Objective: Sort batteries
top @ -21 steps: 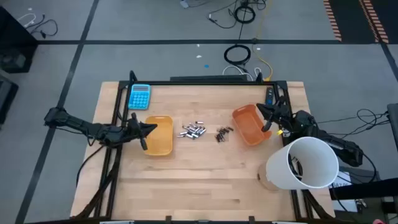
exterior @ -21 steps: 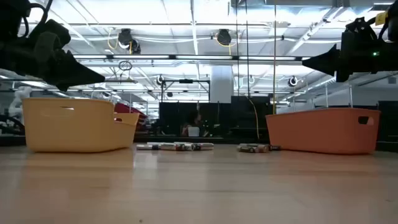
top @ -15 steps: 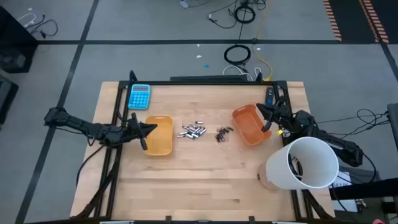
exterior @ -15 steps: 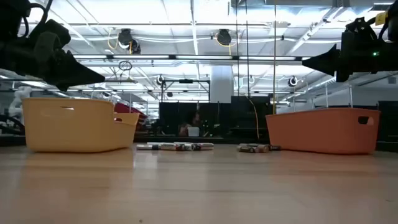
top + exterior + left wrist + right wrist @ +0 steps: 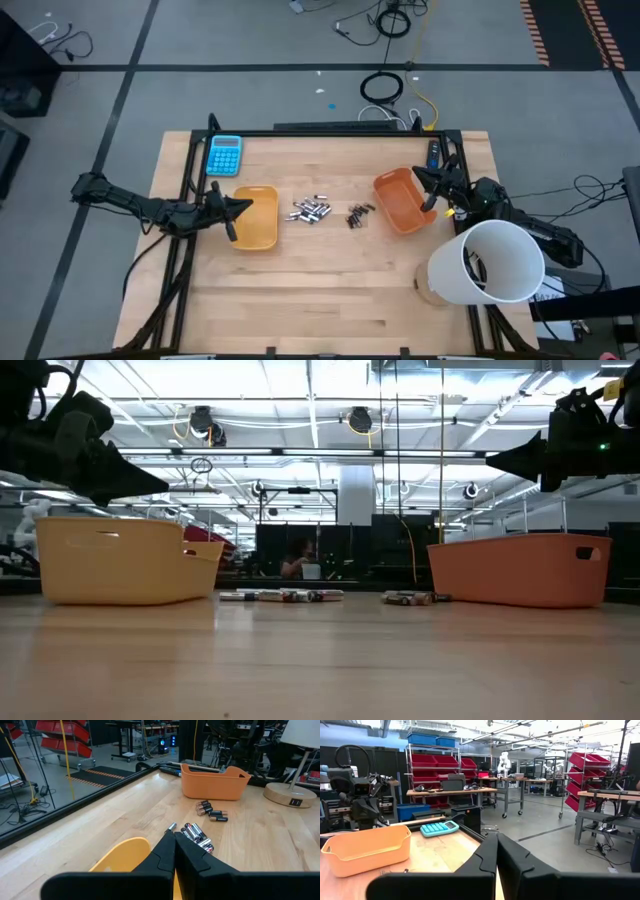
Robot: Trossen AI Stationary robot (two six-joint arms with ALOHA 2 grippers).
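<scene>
the left gripper [image 5: 240, 207] hangs above the yellow plastic tray [image 5: 258, 218], jaws pressed fully together, holding nothing. the right gripper [image 5: 424, 181] sits over the orange plastic tray [image 5: 400, 199], likewise closed and seemingly empty. small silvery-white cylindrical batteries [image 5: 310, 210] and smaller dark batteries [image 5: 359, 213] lie in two clusters on the wooden table [image 5: 330, 290] between the trays.

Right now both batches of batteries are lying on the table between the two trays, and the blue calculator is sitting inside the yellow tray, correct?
Not quite. The batteries do lie on the table between the yellow tray and the orange tray. But the blue calculator is not in the yellow tray: the high view shows it on the bare table, beyond that tray near the far left corner.
</scene>
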